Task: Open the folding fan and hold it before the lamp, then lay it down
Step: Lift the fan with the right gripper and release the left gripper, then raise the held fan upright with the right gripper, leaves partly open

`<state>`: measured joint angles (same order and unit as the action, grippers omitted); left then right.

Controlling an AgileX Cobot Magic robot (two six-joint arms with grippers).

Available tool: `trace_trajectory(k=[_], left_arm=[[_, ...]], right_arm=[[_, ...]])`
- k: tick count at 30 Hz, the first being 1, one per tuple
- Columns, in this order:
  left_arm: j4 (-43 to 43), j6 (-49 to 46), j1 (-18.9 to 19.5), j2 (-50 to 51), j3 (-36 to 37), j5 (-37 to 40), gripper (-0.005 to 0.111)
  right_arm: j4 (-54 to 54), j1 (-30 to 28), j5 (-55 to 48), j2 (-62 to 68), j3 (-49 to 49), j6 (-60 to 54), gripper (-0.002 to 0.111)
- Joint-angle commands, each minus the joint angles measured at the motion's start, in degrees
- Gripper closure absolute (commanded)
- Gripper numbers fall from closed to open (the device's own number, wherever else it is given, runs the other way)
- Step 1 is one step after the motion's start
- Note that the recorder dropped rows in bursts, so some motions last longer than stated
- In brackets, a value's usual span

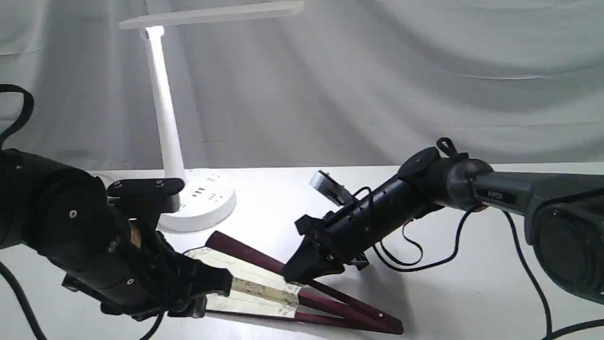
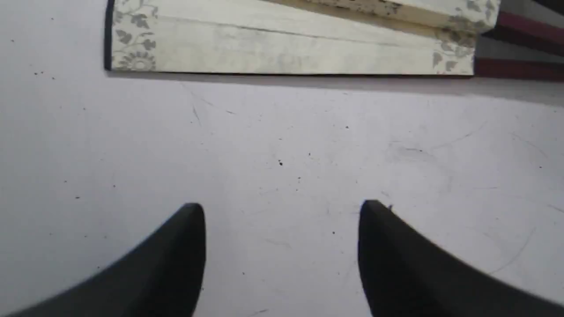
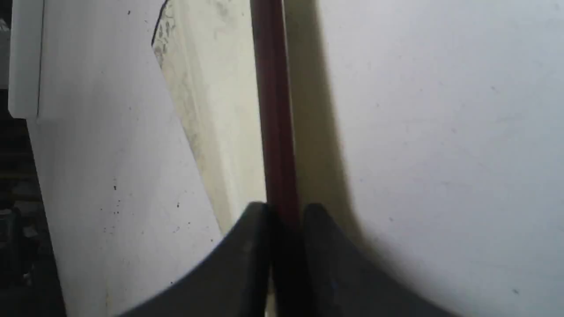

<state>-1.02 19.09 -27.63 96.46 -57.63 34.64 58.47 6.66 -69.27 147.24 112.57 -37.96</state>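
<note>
The folding fan (image 1: 255,288) lies on the white table, spread into a narrow V, with its pivot toward the front right. My right gripper (image 1: 293,273) is closing on the fan's far maroon guard (image 3: 273,110); its fingertips (image 3: 257,220) are on either side of the guard beside the cream leaf (image 3: 211,88). My left gripper (image 1: 203,298) hovers open at the fan's wide end. In its wrist view the gripper (image 2: 282,211) holds nothing, and the fan's near leaf edge (image 2: 286,48) lies a short way beyond its tips. The lamp (image 1: 165,118) stands behind, lit.
The lamp's round base (image 1: 207,200) with sockets sits just behind the fan's wide end. A grey cloth backdrop (image 1: 377,71) hangs behind the table (image 1: 472,293). Black cables (image 1: 424,257) trail under the right arm.
</note>
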Motion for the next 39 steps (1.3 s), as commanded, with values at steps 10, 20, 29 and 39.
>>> trace_trajectory(k=[10, 20, 29, 39], left_arm=[[0.36, 0.14, -0.38, -0.53, 0.10, 0.15, 0.055], [0.36, 0.16, -0.38, -0.53, 0.10, 0.27, 0.055], [0.25, 0.16, -0.38, -0.53, 0.10, -0.09, 0.055], [0.41, 0.16, -0.38, -0.53, 0.10, -1.81, 0.055]], right_arm=[[2.78, -6.79, -0.69, -6.98, 0.06, 0.29, 0.108], [10.92, -8.56, -0.69, -8.77, -1.76, 2.88, 0.108], [19.56, -10.59, -0.69, -8.77, -6.20, 4.14, 0.108], [28.15, -10.77, -0.69, -9.01, -12.14, 3.76, 0.108]])
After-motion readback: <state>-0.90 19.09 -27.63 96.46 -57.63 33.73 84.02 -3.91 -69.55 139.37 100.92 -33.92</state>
